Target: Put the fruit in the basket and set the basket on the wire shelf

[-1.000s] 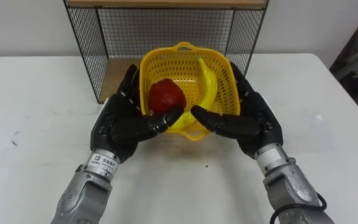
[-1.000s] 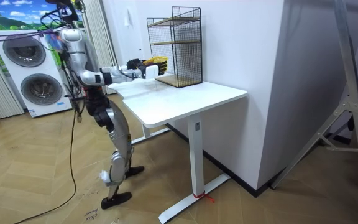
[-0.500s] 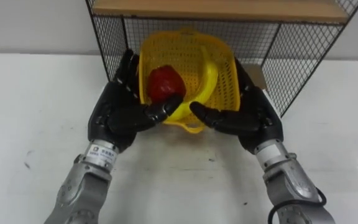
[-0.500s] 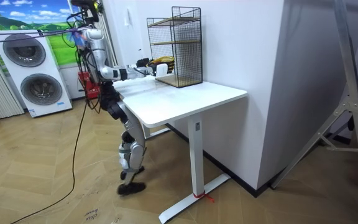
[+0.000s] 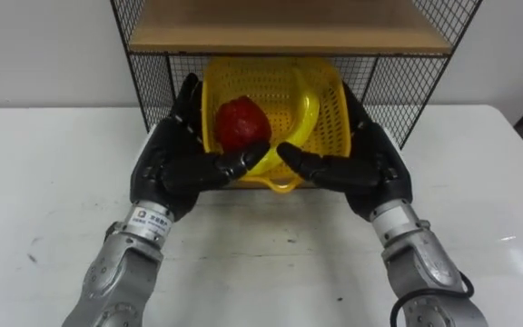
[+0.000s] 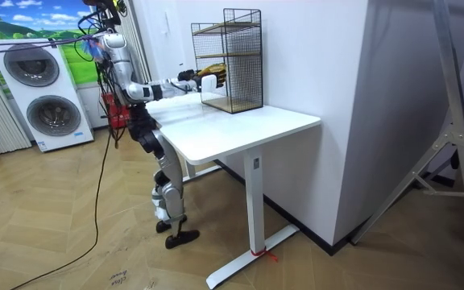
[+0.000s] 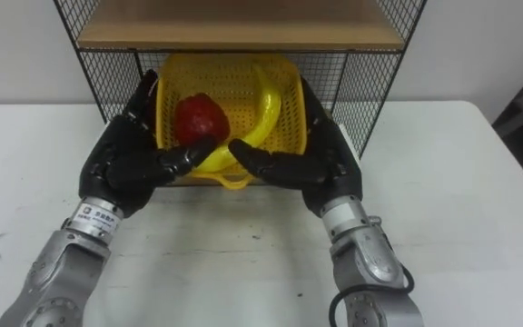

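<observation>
Home laundry corner: washing machines [image 6: 43, 97], white table [image 6: 240, 129].

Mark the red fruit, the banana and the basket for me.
red fruit [image 5: 241, 124]: left eye view, middle of its upper face.
banana [image 5: 303, 123]: left eye view, mid-curve.
basket [image 5: 332, 100]: left eye view, right mesh wall.
</observation>
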You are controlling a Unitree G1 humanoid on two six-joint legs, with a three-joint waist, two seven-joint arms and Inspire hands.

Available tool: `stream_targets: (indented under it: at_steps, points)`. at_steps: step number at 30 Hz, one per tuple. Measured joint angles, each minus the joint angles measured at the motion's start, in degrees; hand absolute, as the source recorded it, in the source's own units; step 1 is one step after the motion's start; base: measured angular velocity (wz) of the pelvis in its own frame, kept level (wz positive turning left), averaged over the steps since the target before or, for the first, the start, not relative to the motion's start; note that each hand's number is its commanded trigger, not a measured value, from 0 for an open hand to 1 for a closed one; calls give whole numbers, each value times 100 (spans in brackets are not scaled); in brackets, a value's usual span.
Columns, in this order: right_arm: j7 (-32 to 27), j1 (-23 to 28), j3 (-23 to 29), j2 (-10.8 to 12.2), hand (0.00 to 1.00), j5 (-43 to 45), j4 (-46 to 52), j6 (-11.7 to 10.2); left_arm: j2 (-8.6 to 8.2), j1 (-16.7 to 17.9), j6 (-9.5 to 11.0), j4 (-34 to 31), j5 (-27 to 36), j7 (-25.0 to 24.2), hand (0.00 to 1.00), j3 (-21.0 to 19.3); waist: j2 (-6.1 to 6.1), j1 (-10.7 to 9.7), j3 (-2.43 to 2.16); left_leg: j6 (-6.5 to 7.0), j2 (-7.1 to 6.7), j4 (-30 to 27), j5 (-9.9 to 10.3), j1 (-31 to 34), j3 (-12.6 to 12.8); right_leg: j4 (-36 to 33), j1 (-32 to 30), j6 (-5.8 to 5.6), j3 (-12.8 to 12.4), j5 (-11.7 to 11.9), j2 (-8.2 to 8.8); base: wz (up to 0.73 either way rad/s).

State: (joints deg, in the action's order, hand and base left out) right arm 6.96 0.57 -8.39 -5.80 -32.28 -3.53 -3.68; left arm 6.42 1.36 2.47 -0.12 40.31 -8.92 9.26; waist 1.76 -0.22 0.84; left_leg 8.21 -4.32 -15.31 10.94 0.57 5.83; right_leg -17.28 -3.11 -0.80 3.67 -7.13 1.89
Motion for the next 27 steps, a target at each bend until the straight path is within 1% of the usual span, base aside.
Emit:
stream_targets:
  at_steps: [1, 2, 3, 4, 5, 7, 8, 10, 11, 12, 13, 15, 16, 17, 19, 21, 22, 25, 27]
  points:
    - [-32, -32, 0, 2, 0, -3, -79, 7, 0, -45, -28, 57, -1, 1, 0, 2, 8, -5, 4, -14, 3, 0, 8, 1, 2, 13, 6, 2, 4, 5, -3, 0]
    - [-106, -69, 9, 1, 0, 0, -175, 19, -3, -126, -111, 121, -1, 12, 0, 4, 12, -10, 6, -20, 10, 0, 11, 16, 1, 52, 8, 3, 17, 26, -8, 0]
    - [-169, -114, 11, 0, 0, 5, -235, 35, -3, -203, -165, 140, -5, 41, 0, 3, 15, -25, 20, -20, 13, 2, 10, 27, 1, 66, 3, 3, 13, 37, -13, 0]
    - [-201, -173, 8, 0, 0, 8, -293, 67, -3, -239, -177, 152, -5, 67, 0, 9, 14, -50, 27, -12, 14, 1, 5, 31, 1, 69, 3, 3, 14, 42, -14, 0]
    - [-258, -325, 19, -1, 0, -3, -466, 104, -7, -369, -192, 275, -3, 103, 0, 3, 12, -83, 29, 8, 15, 3, -10, 31, 1, 85, 8, 0, 19, 50, -17, 0]
    - [-432, -637, 64, -6, 0, -10, -678, 254, -52, -721, -292, 614, 3, 245, 0, 3, -14, -100, 33, 8, 40, 4, -13, 21, 19, 197, 62, 5, 16, 115, -48, -3]
    - [-477, -684, 63, -3, 0, -13, -680, 264, -58, -806, -326, 686, 3, 287, 0, 5, -17, -103, 34, 7, 49, 6, -13, 18, 20, 235, 78, 9, 20, 135, -57, -4]
    - [-624, -891, 67, -2, 0, -128, -718, 281, -89, -1173, -432, 1040, 1, 438, 0, 3, -23, -102, 38, -2, 63, 17, -20, 12, 21, 312, 108, 20, 52, 177, -69, 0]
    - [-665, -944, 71, -2, 0, -133, -718, 296, -105, -1263, -457, 1136, 1, 474, 0, -8, -31, -100, 37, -4, 66, 18, -21, 15, 21, 333, 112, 23, 59, 189, -71, -3]
    - [-734, -1069, 75, 4, 0, -162, -735, 344, -137, -1427, -491, 1317, 1, 530, 0, -33, -37, -88, 38, -8, 68, 57, -42, 13, 33, 365, 110, 24, 72, 213, -73, -3]
    - [-768, -1142, 79, 9, 0, -167, -772, 368, -150, -1496, -510, 1394, 1, 568, 0, -57, -37, -87, 38, -10, 68, 76, -52, 12, 34, 374, 106, 26, 104, 225, -74, -6]
    - [-863, -1442, 103, 4, 0, -306, -1056, 453, -225, -1757, -636, 1683, -1, 666, 0, -143, -40, -87, 39, -18, 77, 99, -60, 12, 53, 417, 103, 43, 129, 248, -93, -3]
    - [-890, -1505, 107, 6, 0, -347, -1139, 470, -240, -1808, -667, 1737, -2, 707, 0, -152, -41, -87, 39, -19, 78, 112, -73, 15, 54, 448, 105, 47, 129, 266, -93, -3]
    - [-919, -1598, 109, 5, 0, -377, -1268, 525, -272, -1882, -713, 1840, -6, 747, 0, -170, -43, -71, 37, -24, 78, 164, -116, 6, 67, 477, 104, 50, 126, 289, -92, -4]
    - [-967, -1699, 103, 4, 0, -393, -1447, 652, -285, -1977, -785, 2035, -4, 844, 0, -168, -47, -41, 35, -26, 81, 187, -130, -16, 92, 477, 103, 52, 123, 296, -89, -7]
    - [-1032, -1777, 83, 11, 0, -395, -1628, 758, -310, -2046, -947, 2193, -9, 976, 0, -179, -61, -20, 28, -30, 87, 177, -130, -19, 100, 471, 105, 56, 118, 299, -87, -3]
    - [-1096, -1814, 93, 11, 0, -395, -1709, 812, -354, -2160, -1014, 2374, -4, 1025, 0, -181, -70, 12, 26, -31, 87, 177, -130, -17, 100, 467, 103, 56, 118, 299, -87, 0]
    - [-1217, -1962, 96, 16, 0, -394, -1885, 991, -427, -2310, -1142, 2609, -5, 1132, 0, -229, -99, 36, 17, -31, 87, 180, -129, -16, 104, 466, 100, 56, 120, 299, -85, 0]
    - [-1299, -2048, 94, 21, 0, -395, -1931, 1081, -424, -2450, -1250, 2826, -6, 1233, 0, -237, -124, 54, 21, -30, 87, 181, -131, -13, 100, 465, 98, 56, 122, 298, -83, 0]
